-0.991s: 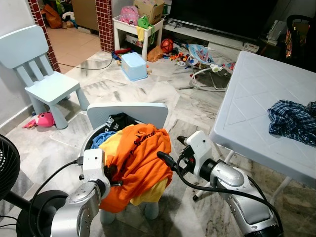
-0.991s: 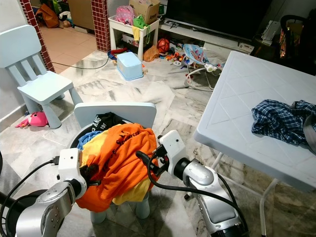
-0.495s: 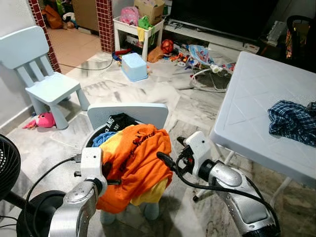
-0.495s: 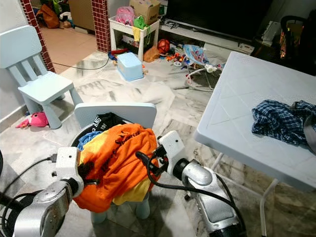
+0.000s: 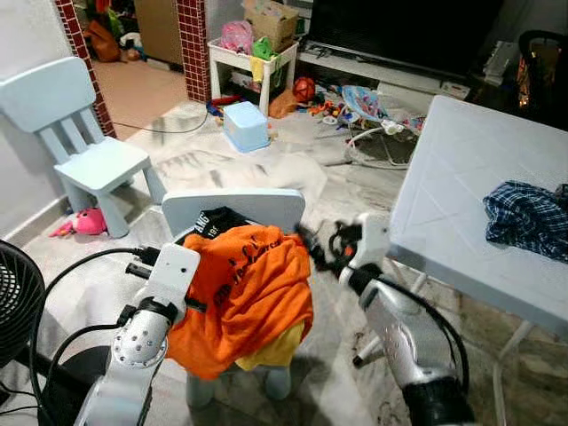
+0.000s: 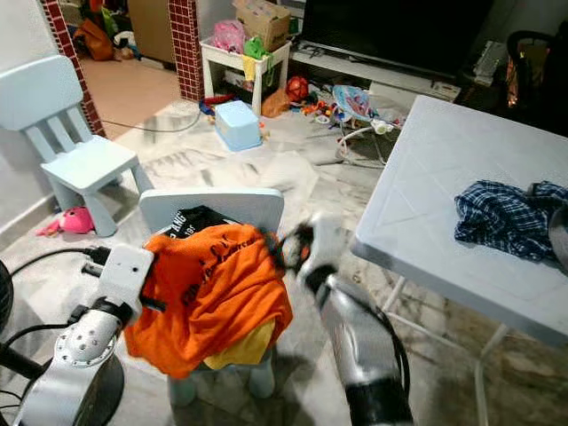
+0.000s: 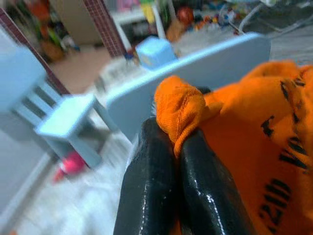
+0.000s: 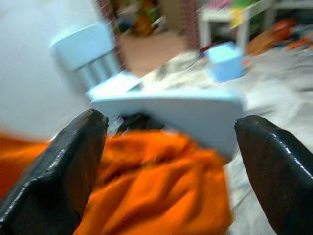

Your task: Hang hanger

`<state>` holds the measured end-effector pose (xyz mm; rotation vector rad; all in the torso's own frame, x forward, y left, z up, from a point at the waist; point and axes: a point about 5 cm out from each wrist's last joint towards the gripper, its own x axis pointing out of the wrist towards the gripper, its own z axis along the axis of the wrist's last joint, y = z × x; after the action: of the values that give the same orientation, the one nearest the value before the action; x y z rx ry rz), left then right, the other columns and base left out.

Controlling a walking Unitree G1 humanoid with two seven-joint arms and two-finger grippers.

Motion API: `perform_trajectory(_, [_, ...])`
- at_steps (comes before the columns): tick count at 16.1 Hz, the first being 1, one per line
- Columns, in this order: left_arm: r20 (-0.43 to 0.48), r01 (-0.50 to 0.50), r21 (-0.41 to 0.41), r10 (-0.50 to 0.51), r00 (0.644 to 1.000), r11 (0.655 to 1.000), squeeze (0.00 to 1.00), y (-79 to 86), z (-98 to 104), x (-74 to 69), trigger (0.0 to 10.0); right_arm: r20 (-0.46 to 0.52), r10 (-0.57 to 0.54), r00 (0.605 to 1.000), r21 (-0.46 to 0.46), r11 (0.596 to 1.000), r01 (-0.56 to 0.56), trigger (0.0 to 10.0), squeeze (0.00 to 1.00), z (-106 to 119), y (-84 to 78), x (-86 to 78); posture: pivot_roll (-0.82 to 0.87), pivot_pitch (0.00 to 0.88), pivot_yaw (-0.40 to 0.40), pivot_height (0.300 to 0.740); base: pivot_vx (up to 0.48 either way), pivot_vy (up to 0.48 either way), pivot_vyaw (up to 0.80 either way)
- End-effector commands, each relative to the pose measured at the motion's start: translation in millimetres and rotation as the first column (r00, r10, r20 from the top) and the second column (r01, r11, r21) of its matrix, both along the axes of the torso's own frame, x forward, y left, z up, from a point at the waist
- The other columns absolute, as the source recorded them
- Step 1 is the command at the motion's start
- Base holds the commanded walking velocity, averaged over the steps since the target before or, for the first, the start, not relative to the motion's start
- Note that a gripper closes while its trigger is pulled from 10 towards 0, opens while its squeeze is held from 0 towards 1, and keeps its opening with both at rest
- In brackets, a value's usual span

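the left gripper (image 7: pixel 178 147) pinches a fold of the orange printed t-shirt (image 5: pixel 253 288) heaped on the pale blue child's chair (image 5: pixel 235 206); the right gripper (image 8: pixel 171 152) hovers spread beside it. i can't spot a hanger, so lift slowly

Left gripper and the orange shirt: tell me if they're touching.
Touching. The left wrist view shows the left gripper pinching a fold of the orange shirt between its shut fingers.
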<state>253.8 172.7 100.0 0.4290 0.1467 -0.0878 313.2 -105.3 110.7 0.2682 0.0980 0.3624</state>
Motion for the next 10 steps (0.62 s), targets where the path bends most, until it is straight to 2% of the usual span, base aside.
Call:
perform_trajectory(1, [0.031,-0.009,0.014,0.009,0.999,1.0,0.0,2.2,1,2.2,0.0,0.019,-0.09,0.996,-0.02,0.996,0.09,10.0,0.0,1,-14.5,5.0,0.02,0.0,-0.058,0.74,0.0,0.0,0.0])
perform_trajectory(2, [0.076,-0.04,-0.003,0.04,0.996,0.999,0.0,3.6,7,5.1,0.7,0.047,-0.118,0.992,0.007,0.993,0.118,10.0,0.0,4,-22.4,7.4,0.02,0.0,-0.055,0.74,0.0,0.0,0.0])
perform_trajectory(3, [0.099,-0.064,-0.032,0.067,0.993,0.997,0.0,4.1,8,5.8,1.0,0.087,-0.137,0.987,-0.001,0.99,0.138,10.0,0.0,5,-28.7,7.5,0.02,0.0,-0.054,0.74,0.0,0.0,0.0])
perform_trajectory(5, [0.121,-0.092,-0.104,0.105,0.987,0.99,0.0,3.6,7,4.5,1.6,0.096,-0.186,0.978,-0.036,0.981,0.19,10.0,0.0,4,-39.4,7.9,0.02,0.0,-0.053,0.74,0.0,0.0,0.0])
perform_trajectory(7, [0.163,-0.122,-0.179,0.152,0.975,0.976,0.0,5.4,9,2.2,3.1,0.114,-0.242,0.963,0.011,0.97,0.243,10.0,0.0,7,-53.5,8.4,0.01,0.0,-0.049,0.74,0.0,0.0,0.0])
perform_trajectory(8, [0.18,-0.131,-0.195,0.167,0.969,0.972,0.0,7.8,11,1.4,3.6,0.142,-0.252,0.957,0.001,0.967,0.254,10.0,0.0,10,-59.6,7.7,0.0,0.0,-0.048,0.74,0.0,0.0,0.0])
perform_trajectory(9, [0.194,-0.118,-0.198,0.157,0.968,0.973,0.0,8.1,13,1.3,8.0,0.173,-0.259,0.95,0.001,0.965,0.263,10.0,0.0,15,-67.8,5.0,-0.01,0.0,-0.045,0.74,0.0,0.0,0.0])
perform_trajectory(10, [0.188,-0.097,-0.207,0.137,0.973,0.974,0.0,5.9,12,2.4,10.0,0.171,-0.297,0.939,0.021,0.954,0.298,10.0,0.0,16,-80.1,2.5,-0.02,0.0,-0.041,0.74,0.0,0.0,0.0])
